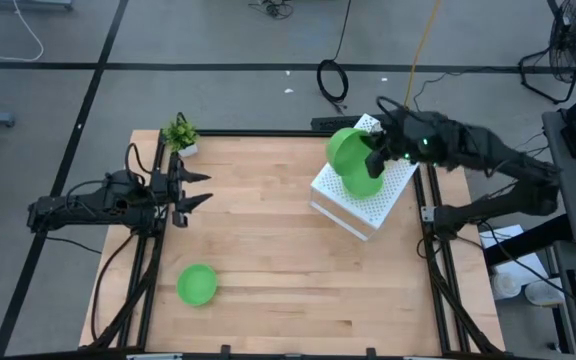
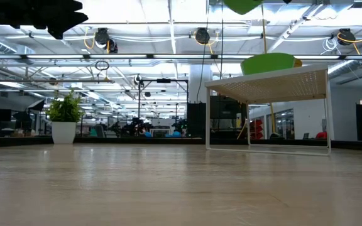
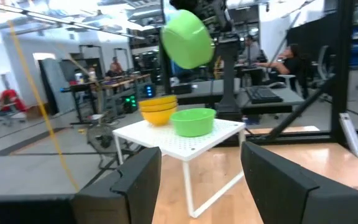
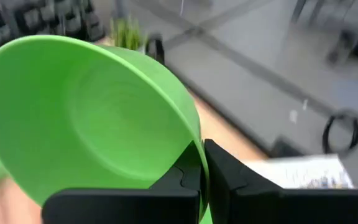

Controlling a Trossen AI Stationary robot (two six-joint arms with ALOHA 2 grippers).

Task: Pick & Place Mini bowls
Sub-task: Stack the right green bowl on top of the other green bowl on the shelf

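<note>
- Between the right gripper's [image 4: 201, 168] fingers: rim of a green bowl [image 4: 86, 118], pinched wall-thin, jaws clamped on it, the bowl tilted with its mouth turned sideways.
- Handling, judged: light, stiff, smooth plastic-like shell; apt to swing or slip in a one-point rim pinch. Best hold is across the rim wall, as here; a deeper bite would steady it.
- Just below that gripper: white perforated rack [image 1: 363, 190], bearing a second green bowl [image 3: 193, 121] upright on its top.
- Beside that bowl on the rack: stacked bowls showing yellow [image 3: 158, 109]; pattern not legible.
- Well apart from the right gripper, near the table's [image 1: 288, 260] front left: third green bowl [image 1: 197, 284], upright on the wood.
- Nearer to the third bowl than the right one is: left gripper [image 1: 196, 190], fingers apart, holding nothing, waiting above the left edge.
- Just beyond the left gripper, at the table's back corner: small potted plant [image 1: 180, 135].
- View differences: only the left wrist view clearly shows the yellow stack, which the high view hides under the arm and held bowl; only the right wrist view shows the rim pinch closely; the low view gives the rack's legs and the bowl atop it; the high view alone places the third bowl.
</note>
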